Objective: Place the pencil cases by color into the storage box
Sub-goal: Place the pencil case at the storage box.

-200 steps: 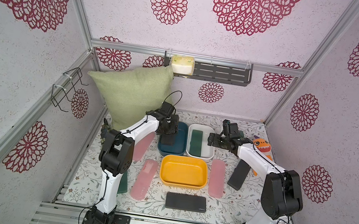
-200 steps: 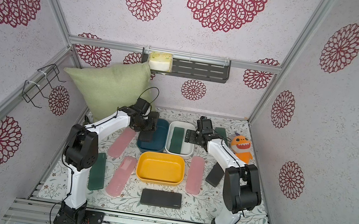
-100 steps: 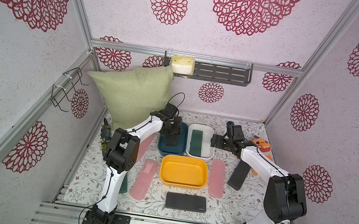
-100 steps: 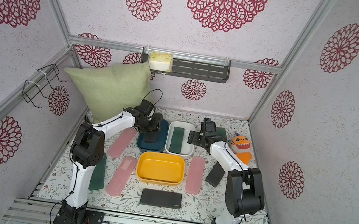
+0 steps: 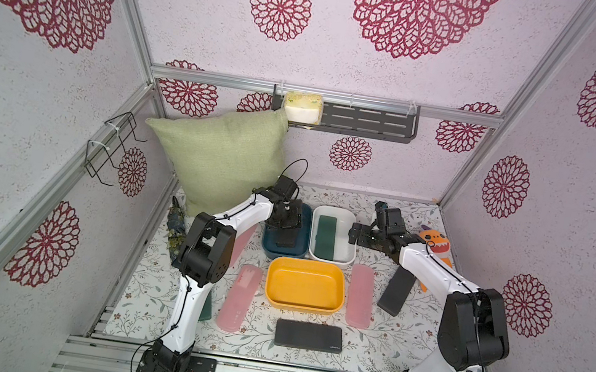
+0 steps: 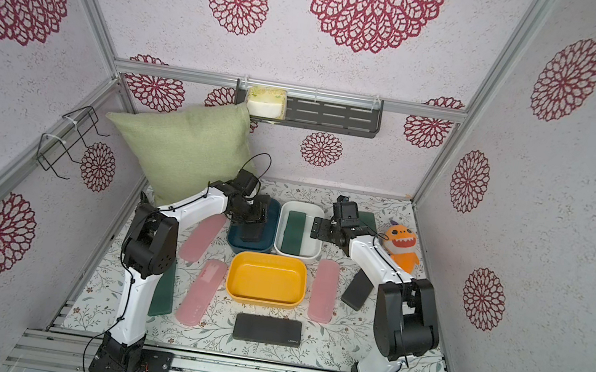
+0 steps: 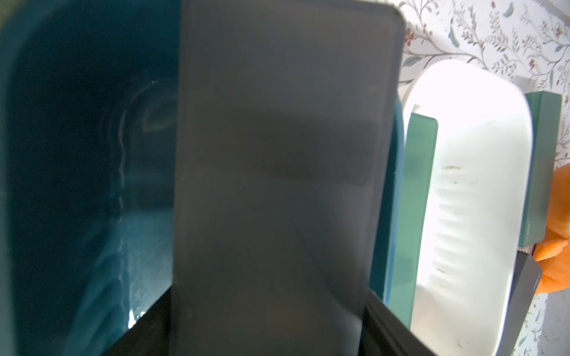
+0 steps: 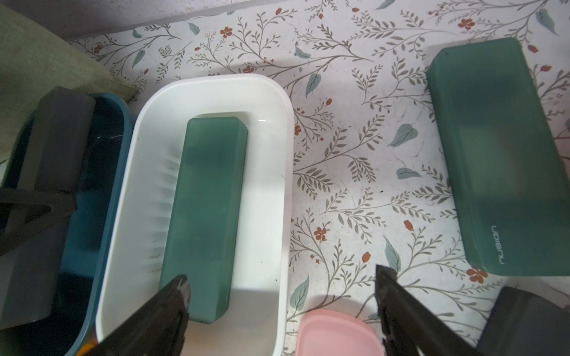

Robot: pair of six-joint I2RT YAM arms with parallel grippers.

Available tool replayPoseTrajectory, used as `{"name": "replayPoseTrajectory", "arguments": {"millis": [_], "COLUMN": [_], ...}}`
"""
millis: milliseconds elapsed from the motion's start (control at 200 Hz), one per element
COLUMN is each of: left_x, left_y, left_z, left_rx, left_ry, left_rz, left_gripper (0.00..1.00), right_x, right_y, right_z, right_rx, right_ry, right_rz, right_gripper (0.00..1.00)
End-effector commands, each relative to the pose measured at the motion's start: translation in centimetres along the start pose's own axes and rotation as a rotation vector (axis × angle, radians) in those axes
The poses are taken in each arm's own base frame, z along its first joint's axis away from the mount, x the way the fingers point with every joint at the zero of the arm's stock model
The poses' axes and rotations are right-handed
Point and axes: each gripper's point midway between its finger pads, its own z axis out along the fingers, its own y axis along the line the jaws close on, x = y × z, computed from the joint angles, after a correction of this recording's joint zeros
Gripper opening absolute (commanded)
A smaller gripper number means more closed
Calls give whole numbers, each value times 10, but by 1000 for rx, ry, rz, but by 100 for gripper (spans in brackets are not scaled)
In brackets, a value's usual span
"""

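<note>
Your left gripper (image 5: 285,220) is clamped on a flat black pencil case (image 7: 277,185), which is tilted in the dark teal plastic bin (image 5: 278,250) on the far side of the floral-print bench (image 5: 405,343). Your right gripper (image 5: 356,237) hangs with jaws apart just right of the white bin (image 5: 331,260), where a dark green case (image 5: 326,235) lies. The yellow bin (image 5: 302,304) sits nearer, with pink cases (image 5: 360,296) on either side. The pale walls (image 5: 402,170) carry crimson medallions, and a green cushion (image 5: 224,160) leans in the far-left corner.
</note>
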Motion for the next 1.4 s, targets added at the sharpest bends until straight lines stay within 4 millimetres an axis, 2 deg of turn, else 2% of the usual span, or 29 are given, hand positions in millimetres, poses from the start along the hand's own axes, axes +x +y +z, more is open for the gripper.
{"name": "replayPoseTrajectory", "arguments": {"millis": [0,670,845,1026,1396], "left_x": [-2,13,15,16,19], "left_y": [-13,-18,-17,-16,-7], "left_z": [2,25,31,34,44], "left_rx": [30,72,67,60,20], "left_ry": [-1,76,90,97,120], "left_rz": [2,-26,-30,-29,-34], "left_gripper": [37,38,42,53,58], "right_x": [-8,-4,-5,-5,-4], "right_y": [1,3,4,4,6], "right_z": [-8,-2,-2,-1,1], "right_rx": [-15,-24,-28,-29,-38], "right_ry": [-30,-15,-16,-14,-10], "right_rz": [-15,-16,-19,-22,-22], "right_gripper": [96,96,96,96,96]}}
